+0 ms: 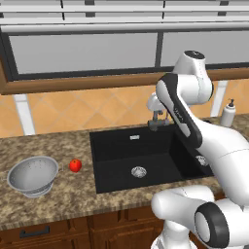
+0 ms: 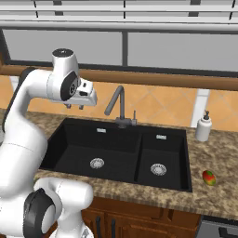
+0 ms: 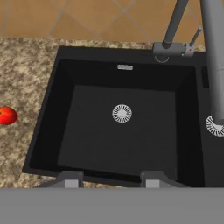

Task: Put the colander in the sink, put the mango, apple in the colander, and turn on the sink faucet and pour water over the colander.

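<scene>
I had the gripper (image 3: 109, 177) partly open, empty, above the sink (image 1: 116, 146). Colander (image 1: 33, 175) sat at lower left of the left base view, left of the apple (image 1: 75, 165).

Arm: raised, elbow bent, hand pointing down.
Gripper (image 3: 109, 178): jaws part-open, empty, fingertips (image 3: 70, 178) at 6 o'clock.

Place: rendered home kitchen.
Counter: speckled granite counter (image 1: 58, 146) over brown wooden cabinets (image 1: 73, 231).
Basin: black double sink (image 2: 116, 151) with faucet (image 2: 118, 104).
Wall: orange tiled backsplash (image 1: 73, 109); soap dispenser (image 2: 203, 126) far right.
</scene>
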Controlling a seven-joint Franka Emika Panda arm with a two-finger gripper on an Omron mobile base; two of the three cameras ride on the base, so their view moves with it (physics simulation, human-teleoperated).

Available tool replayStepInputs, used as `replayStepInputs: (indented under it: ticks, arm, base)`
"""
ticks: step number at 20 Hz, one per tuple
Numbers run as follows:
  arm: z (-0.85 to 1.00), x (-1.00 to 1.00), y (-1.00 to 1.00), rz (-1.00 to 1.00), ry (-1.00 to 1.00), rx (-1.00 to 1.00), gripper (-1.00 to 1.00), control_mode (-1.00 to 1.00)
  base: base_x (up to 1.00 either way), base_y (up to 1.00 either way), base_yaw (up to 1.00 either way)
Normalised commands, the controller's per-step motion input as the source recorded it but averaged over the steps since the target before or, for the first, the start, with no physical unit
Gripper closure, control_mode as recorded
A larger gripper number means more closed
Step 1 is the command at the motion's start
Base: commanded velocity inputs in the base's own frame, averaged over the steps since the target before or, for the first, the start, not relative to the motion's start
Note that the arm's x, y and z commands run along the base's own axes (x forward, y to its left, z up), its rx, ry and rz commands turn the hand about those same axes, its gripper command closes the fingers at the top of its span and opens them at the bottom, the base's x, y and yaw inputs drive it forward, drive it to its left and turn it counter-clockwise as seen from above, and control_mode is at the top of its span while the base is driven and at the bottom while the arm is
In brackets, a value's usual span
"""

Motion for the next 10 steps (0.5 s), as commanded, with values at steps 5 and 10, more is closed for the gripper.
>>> replayStepInputs:
  ticks: [5,10]
  arm:
    - [0.0,0.0,0.24,-0.02,0.0,0.0,-1.0,-1.0]
    - [-0.01,0.0,0.68,-0.07,0.0,0.0,-1.0,-1.0]
  base:
    - [0.0,0.0,0.0]
    - [0.0,0.0,0.0]
